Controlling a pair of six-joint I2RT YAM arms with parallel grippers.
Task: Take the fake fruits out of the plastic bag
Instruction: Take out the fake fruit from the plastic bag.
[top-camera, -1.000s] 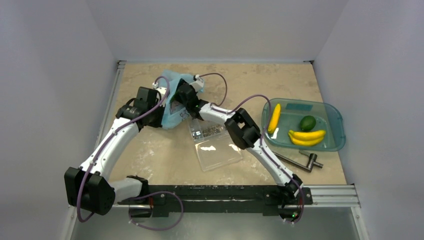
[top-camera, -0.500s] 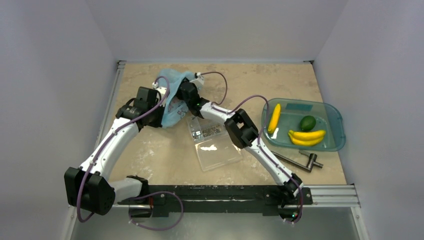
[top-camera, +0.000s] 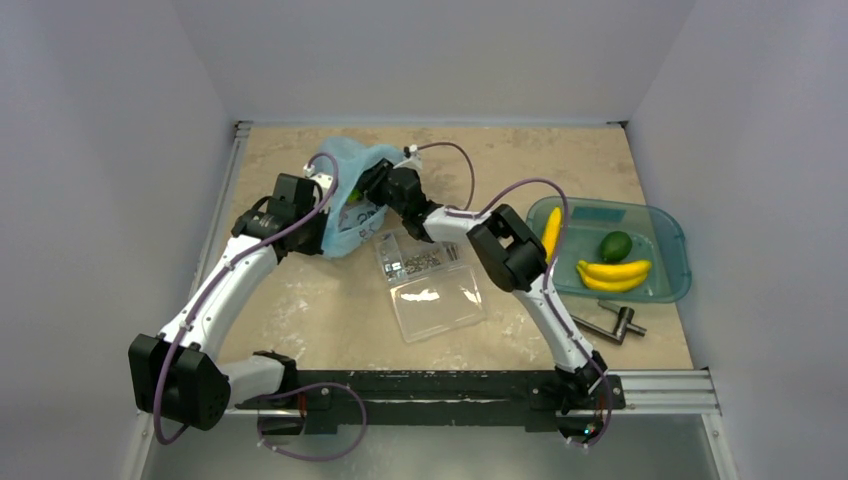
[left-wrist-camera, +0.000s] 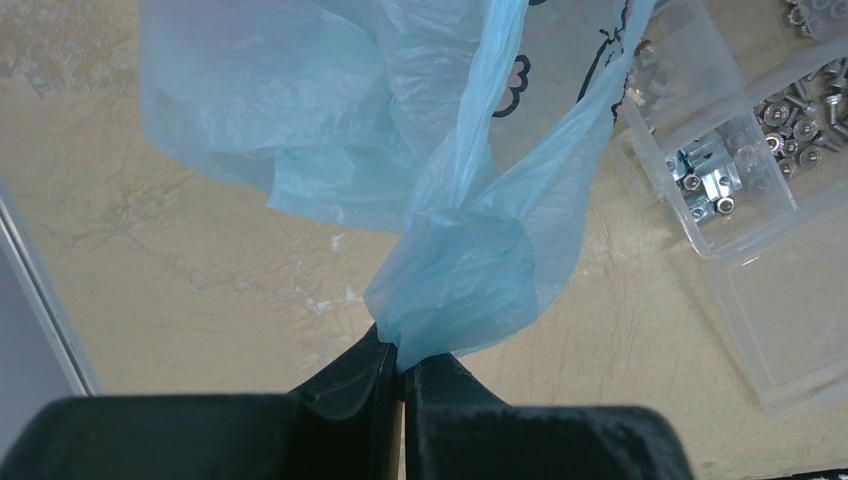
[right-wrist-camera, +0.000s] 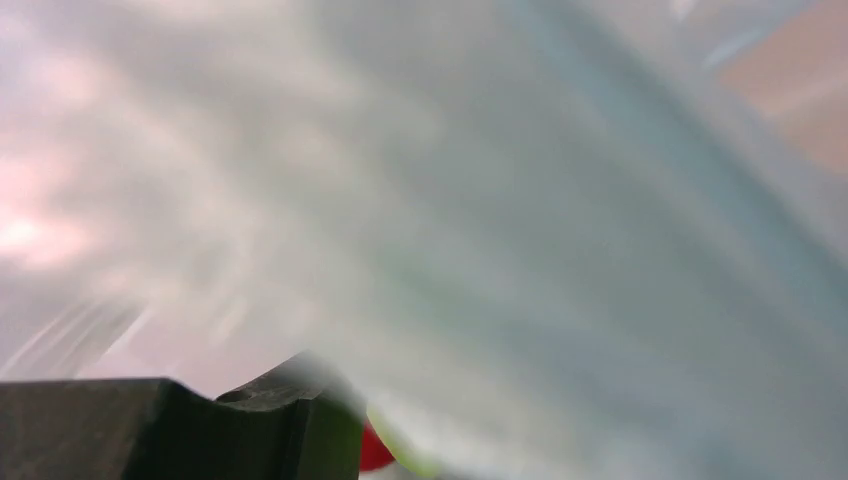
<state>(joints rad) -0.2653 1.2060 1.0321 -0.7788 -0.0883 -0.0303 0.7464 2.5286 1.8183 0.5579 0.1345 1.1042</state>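
Top external view: nearest on the surface (top-camera: 300, 300) lie a metal crank (top-camera: 610, 322) and a clear box (top-camera: 430, 290) of screws, with a teal tray (top-camera: 683, 262) holding bananas (top-camera: 613, 272) and a green fruit (top-camera: 615, 245) beside them. Farther back, the left pincer (left-wrist-camera: 403, 372) is pressed together on a tail of the plastic bag (top-camera: 350, 160). The right pincer (top-camera: 368, 192) is in the bag's mouth, and it is partly open. A red fruit (right-wrist-camera: 375, 452) shows beside it.

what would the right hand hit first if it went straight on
Probably the plastic bag: its blurred film fills the wrist view of the right hand. A red fruit and a green fruit show beside its finger, but depth is unclear.
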